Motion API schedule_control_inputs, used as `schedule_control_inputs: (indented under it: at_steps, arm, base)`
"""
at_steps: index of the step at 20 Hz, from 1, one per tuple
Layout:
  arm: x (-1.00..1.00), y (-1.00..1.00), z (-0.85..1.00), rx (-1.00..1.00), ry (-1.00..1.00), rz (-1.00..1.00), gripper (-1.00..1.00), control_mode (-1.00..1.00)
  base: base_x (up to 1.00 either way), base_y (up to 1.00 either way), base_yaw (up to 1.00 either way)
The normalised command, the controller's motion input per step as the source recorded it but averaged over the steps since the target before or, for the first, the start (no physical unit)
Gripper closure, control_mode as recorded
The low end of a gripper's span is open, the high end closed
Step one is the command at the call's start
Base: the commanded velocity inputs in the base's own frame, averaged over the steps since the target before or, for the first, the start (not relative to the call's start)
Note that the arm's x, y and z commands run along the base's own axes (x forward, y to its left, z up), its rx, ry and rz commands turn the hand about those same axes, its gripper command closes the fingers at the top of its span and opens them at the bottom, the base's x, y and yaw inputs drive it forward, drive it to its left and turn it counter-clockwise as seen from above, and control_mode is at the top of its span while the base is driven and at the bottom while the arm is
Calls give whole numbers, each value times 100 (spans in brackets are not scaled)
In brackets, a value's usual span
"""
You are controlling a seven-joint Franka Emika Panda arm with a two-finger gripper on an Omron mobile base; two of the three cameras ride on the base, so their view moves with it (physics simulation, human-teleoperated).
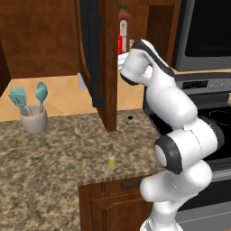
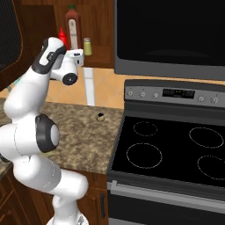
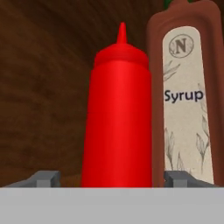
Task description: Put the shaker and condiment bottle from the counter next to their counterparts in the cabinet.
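On the table [image 1: 54,153] the shaker [image 1: 111,160] stands alone near the front edge, a small, stiff, probably light cylinder best pinched across its body below the cap. Up in the cabinet [image 1: 108,67] the condiment bottle [image 3: 118,118] stands upright, touching or just beside the syrup bottle [image 3: 186,96]. The hand [image 3: 111,177] has its fingertips either side of the base; whether they press it I cannot tell, and its smooth plastic could slip.

Condiment bottle [image 3: 118,118] in cabinet [image 1: 40,36], touching syrup bottle [image 3: 186,100].
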Motion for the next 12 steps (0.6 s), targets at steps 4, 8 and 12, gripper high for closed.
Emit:
schedule_control_inputs:
  at_steps: [4, 8, 12]
  arm:
    - [0, 0, -16, 0, -5, 0, -100, -100]
    - [-52, -1, -18, 0, -4, 0, -100, -100]
    - [-90, -10, -9, 0, -3, 1, -100, -100]
  base:
    - [0, 0, 0]
    - [0, 0, 0]
    - [0, 0, 0]
